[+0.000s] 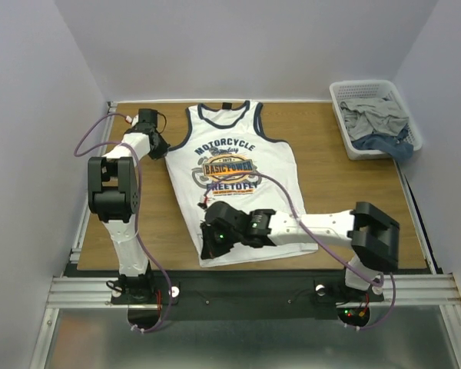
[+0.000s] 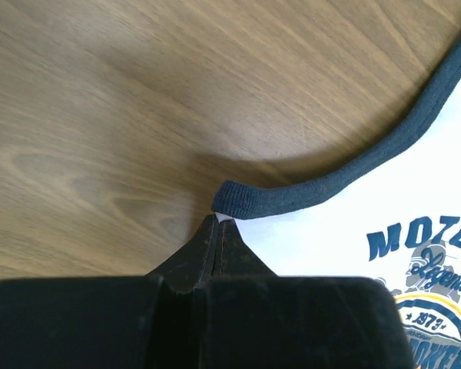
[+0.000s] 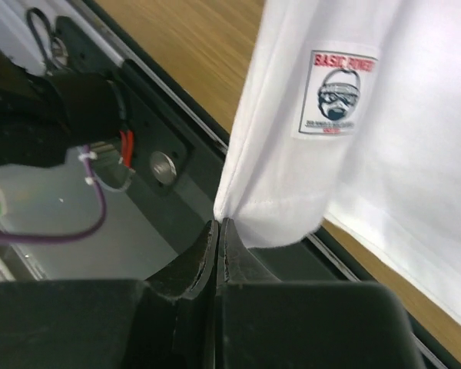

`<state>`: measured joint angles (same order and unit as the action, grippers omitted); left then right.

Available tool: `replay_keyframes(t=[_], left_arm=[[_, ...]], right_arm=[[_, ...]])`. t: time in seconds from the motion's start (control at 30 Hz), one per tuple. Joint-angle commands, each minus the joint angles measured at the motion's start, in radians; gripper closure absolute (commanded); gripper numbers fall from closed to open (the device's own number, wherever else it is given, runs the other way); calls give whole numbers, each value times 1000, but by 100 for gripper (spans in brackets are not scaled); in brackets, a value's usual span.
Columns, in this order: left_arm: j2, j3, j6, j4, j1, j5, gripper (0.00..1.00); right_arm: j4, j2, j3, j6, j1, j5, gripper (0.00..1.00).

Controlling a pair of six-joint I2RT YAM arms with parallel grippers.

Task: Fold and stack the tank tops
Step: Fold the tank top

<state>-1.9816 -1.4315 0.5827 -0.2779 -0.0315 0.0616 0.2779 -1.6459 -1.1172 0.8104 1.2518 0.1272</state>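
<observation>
A white tank top [image 1: 234, 184] with navy trim and a "MOTORCYCLE" chest print lies face up in the middle of the table, neck toward the back. My left gripper [image 1: 158, 147] is at its left armhole edge. In the left wrist view the gripper [image 2: 217, 220] is shut, with a sliver of white cloth between the tips just under the navy trim [image 2: 307, 196]. My right gripper [image 1: 207, 243] is at the lower left hem corner. In the right wrist view it [image 3: 217, 224] is shut on that corner of the tank top [image 3: 292, 192] and holds it above the table's near edge.
A white basket [image 1: 343, 127] holding grey and blue clothes stands at the back right corner. The wooden table [image 1: 330, 184] lies around the shirt. The black base rail [image 3: 177, 169] and a purple cable [image 3: 77, 231] lie below the lifted hem.
</observation>
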Motion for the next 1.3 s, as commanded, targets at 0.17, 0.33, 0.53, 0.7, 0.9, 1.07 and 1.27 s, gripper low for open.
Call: replay_keyframes(t=[0.17,0.33,0.53,0.7,0.9,1.07,1.27], left_arm=[[-34,-63,-41,45,10,-9,100],[-33,-6,-21,85,-13,-22,100],[-36,17,9,114,-62,-34,100],[-59,6,48,132,-146,-46,100],[-89,-43,78,141,-226,-55,100],[-74,-50,74,114,-223,-40,100],[10,48,66,98,-118,9,100]], right_arm=[[-161,-284,-190,3,23,51,100],[-167,-304,-98,51,-28,-4,100],[-166,-183,121,93,-100,-54,100],[-166,-26,330,116,-199,-64,100],[-137,195,500,104,-299,-92,100],[-80,242,497,86,-301,-100,99],[-63,229,371,73,-195,-24,100]])
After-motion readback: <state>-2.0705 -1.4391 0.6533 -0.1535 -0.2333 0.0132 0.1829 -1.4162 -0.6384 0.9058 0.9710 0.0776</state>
